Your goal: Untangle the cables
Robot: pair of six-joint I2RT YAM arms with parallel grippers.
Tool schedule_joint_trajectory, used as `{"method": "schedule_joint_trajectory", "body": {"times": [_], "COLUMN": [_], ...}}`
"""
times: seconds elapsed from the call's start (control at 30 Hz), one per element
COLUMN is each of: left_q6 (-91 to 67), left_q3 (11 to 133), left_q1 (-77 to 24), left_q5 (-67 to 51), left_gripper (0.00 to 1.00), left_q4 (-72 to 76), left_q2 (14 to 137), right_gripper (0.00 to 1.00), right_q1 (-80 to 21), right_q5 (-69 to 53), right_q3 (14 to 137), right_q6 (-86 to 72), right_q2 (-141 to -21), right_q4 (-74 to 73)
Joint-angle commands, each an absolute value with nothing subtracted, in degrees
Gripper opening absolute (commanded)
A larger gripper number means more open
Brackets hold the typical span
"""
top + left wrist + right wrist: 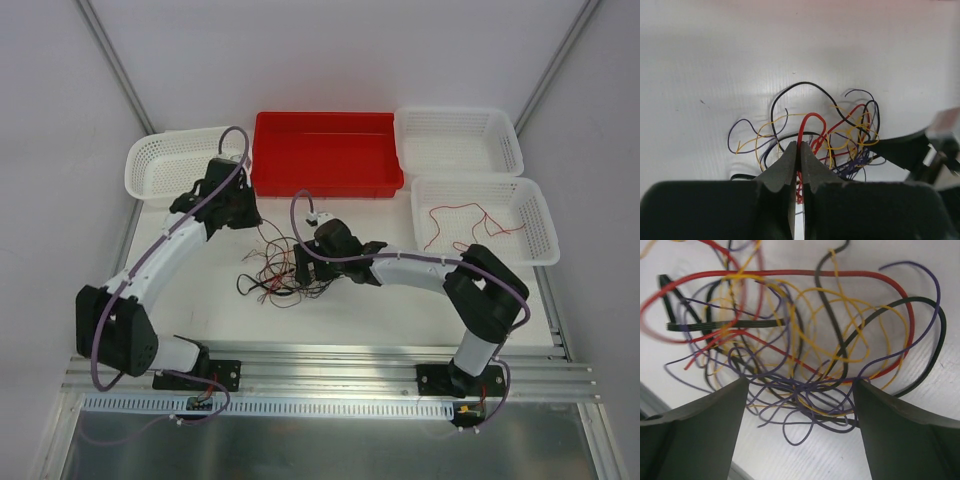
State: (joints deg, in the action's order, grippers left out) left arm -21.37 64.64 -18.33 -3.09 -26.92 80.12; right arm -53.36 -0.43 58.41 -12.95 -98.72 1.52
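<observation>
shut tight at the very front of the left wrist view, the left jaws pinch a red cable (810, 117) just where it climbs out of the tangle of cables (842, 137); nothing else seems caught between them. the right jaws stand wide apart, gripping nothing, with purple and yellow loops lying between and beyond them. the heap rests on the bench (390, 315) between the two wrists.

the worry: that red cable runs through yellow and purple curls, so a pull would likely drag the whole heap along or cinch it tighter. so thin a wire could also slip the pinch, and the right jaws, closing here, would likely gather several strands at once.

the left arm (165, 255) reaches forward and inward, wrist dipped at the heap's far left. the right arm (420, 268) folds at its elbow and lies leftward across the bench. beyond it, a separate red cable (470, 218) sits in a white basket (540, 245).
</observation>
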Motion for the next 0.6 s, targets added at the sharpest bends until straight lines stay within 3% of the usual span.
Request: {"method": "schedule_joint_trajectory", "body": {"times": [0.0,0.07,0.3,0.57], "left_q6": [-20.22,-19.87,-18.90,-15.65], "left_q3": [66.26,67.93,81.44,98.85], "left_q1": [-18.54,-18.54,-18.46,-18.37], "left_q5": [-4.66,-2.82,3.24,17.56], "left_gripper": [0.00,0.00,0.00,0.00], "left_q4": [-29.96,-31.81,-39.02,-44.91], "left_q2": [72.96,69.53,61.88,58.10], "right_gripper": [0.85,0.82,0.52,0.45], "right_q1": [-53.26,-53.17,-50.98,-45.44], "right_q5": [5.36,6.76,8.79,8.88], "right_q3": [59.59,58.54,54.07,47.64], "right_q6": [-16.96,-17.22,-19.94,-20.30], "right_q2": [-100.98,-101.16,-100.81,-95.19], "right_q4": [1.14,0.62,-1.32,-2.63]}}
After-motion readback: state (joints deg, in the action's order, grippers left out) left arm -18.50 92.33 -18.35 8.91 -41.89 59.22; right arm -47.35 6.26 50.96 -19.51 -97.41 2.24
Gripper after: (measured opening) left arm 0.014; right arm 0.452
